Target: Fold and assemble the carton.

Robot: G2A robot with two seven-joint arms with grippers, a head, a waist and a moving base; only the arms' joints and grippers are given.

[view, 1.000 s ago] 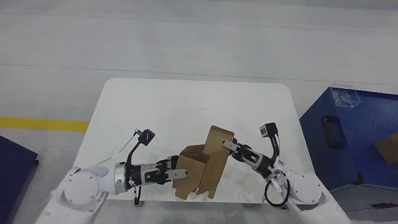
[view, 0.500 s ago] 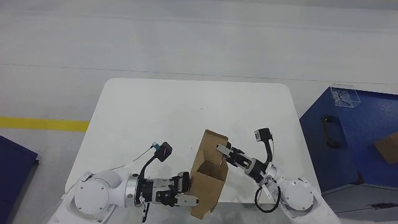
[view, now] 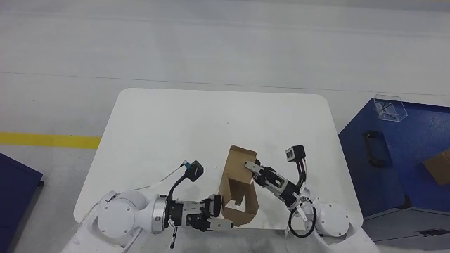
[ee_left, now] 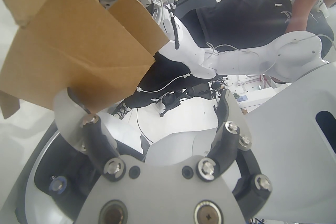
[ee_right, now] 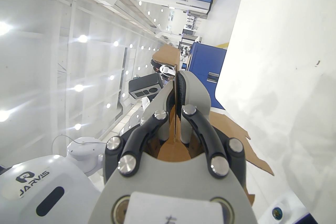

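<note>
Carton (view: 238, 190) stands half-opened near the front edge of the table (view: 211, 119), between your two arms; you cannot tell whether it rests on the surface. Your right gripper (ee_right: 175, 78) is clamped on a thin upper panel edge, with the cardboard pinched between both fingers. Your left gripper (ee_left: 143, 104) sits at the carton's lower near corner with its fingers spread wide. One finger (ee_left: 65, 107) touches the underside of a loose brown flap, and the other stands well apart in free air. From above you see an open gap in the carton's bottom.
</note>
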